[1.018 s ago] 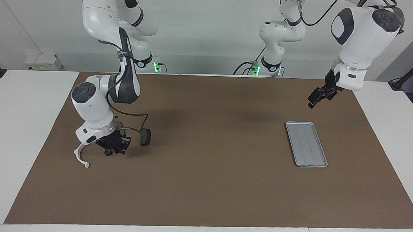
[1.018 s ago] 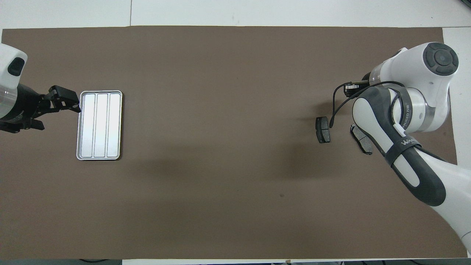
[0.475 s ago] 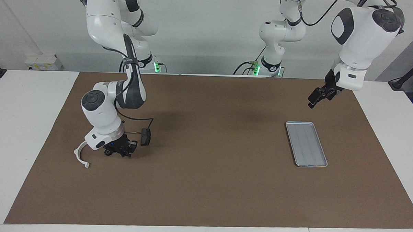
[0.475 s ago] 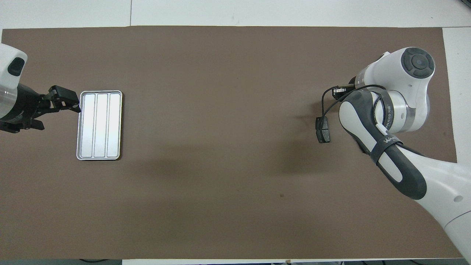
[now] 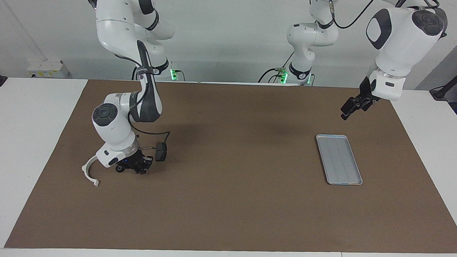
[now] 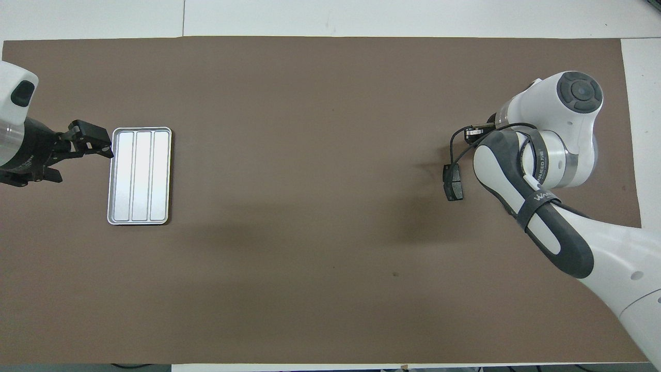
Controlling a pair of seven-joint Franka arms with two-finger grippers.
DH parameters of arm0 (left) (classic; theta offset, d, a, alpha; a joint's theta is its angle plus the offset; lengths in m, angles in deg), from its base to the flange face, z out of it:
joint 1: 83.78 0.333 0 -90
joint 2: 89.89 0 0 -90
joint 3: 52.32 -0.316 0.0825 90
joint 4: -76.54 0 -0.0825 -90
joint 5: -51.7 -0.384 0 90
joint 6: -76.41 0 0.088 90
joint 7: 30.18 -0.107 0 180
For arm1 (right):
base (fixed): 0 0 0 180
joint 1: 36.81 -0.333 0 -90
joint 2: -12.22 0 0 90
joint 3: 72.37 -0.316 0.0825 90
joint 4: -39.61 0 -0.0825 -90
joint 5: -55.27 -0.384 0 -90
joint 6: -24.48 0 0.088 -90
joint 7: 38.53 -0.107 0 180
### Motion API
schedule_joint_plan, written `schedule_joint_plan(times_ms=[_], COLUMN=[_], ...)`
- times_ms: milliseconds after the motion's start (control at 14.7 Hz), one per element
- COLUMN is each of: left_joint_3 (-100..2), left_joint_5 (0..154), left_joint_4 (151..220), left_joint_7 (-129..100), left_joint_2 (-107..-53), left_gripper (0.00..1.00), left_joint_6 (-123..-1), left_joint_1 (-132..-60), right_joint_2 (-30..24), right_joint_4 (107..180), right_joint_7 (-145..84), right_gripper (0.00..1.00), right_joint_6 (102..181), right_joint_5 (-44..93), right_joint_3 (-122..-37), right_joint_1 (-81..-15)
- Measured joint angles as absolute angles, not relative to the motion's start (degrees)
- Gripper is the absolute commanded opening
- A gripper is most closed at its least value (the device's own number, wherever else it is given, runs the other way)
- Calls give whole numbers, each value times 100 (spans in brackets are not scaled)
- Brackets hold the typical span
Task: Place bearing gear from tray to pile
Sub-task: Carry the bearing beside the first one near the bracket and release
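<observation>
The silver-grey tray (image 5: 338, 159) lies bare toward the left arm's end of the table; it also shows in the overhead view (image 6: 139, 175). The pile lies toward the right arm's end: a white arc bracket (image 5: 88, 172) and a dark brake-pad piece (image 5: 160, 151), which also shows in the overhead view (image 6: 453, 182). A small dark round bearing gear (image 5: 118, 169) lies on the mat between them. My right gripper (image 5: 135, 167) is low over the pile, just beside the gear. The second pad is hidden under that arm. My left gripper (image 5: 349, 108) waits in the air over the mat beside the tray.
A brown mat (image 5: 229, 204) covers the table, with white table surface (image 5: 23, 136) around it. The right arm's wrist and forearm (image 6: 542, 170) cover most of the pile from above.
The right arm's wrist has moved a little toward the middle of the table and its gripper has come down beside the gear, which stays on the mat. The left arm has not moved.
</observation>
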State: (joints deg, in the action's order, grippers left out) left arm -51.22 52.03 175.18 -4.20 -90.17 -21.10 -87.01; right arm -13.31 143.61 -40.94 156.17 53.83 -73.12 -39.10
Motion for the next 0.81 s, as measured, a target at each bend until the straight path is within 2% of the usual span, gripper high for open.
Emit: schedule_joint_plan(times_ms=[407,475,543,679,814], left_joint_3=[-5122,-5122,-5122,-5122,-5122], left_joint_5=[5203,5203,5203,5203,5203], left_joint_4=[17518,17518,17518,17518,17518], left_joint_7=[-420,-420,-420,-420,-420], left_joint_2=[-9017,-9017,-9017,-9017,-9017], left_gripper=[100,100,100,100,100], left_joint_6=[-2110,-2110,-2110,-2110,-2110], left_joint_1=[-8701,-8701,-8701,-8701,-8701], right_joint_2=[-1331,-1330,-1329,-1329,-1334], right_joint_4=[14535,14541,14542,14543,14544], right_joint_7=[-4031,-4029,-4029,-4029,-4028], right_gripper=[0,5,20,38,45], right_joint_6=[15847,15860,15860,15861,15861], right_joint_5=[5383,5383,5383,5383,5383], right_joint_3=[-7312,-7312,-7312,-7312,-7312], right_joint_1=[-3905,-3904,-3904,-3904,-3903])
